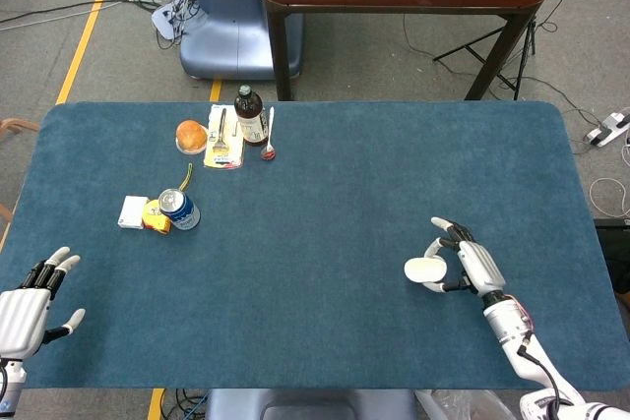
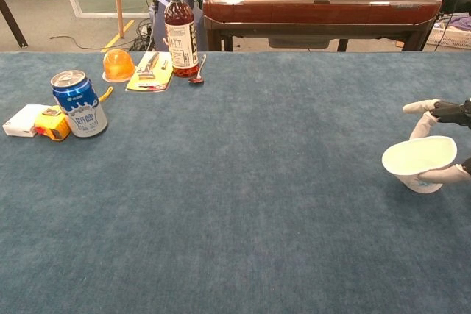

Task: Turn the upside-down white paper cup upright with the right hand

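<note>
Fingers [image 2: 441, 174] of our right hand [image 1: 471, 265] are wrapped around the white paper cup [image 2: 419, 161], one curling under its lower wall and another [image 2: 421, 106] reaching over behind its rim. We record the cup as held at the right side of the blue worktop [image 1: 315, 243], mouth facing up and tipped slightly toward the chest camera, its pale interior visible in the chest view. In that view the cup's base sits low, close to the cloth; we cannot tell whether it touches. In the head view the cup shows as a white oval [image 1: 425, 270] just left of the palm. Our left hand [image 1: 25, 307] lies at the near left edge of the worktop, fingers spread and holding nothing. Well apart, on the far left, we note a blue drink can [image 2: 79, 104], a dark bottle [image 2: 181, 33] and an orange dome-shaped item [image 2: 118, 65].
</note>
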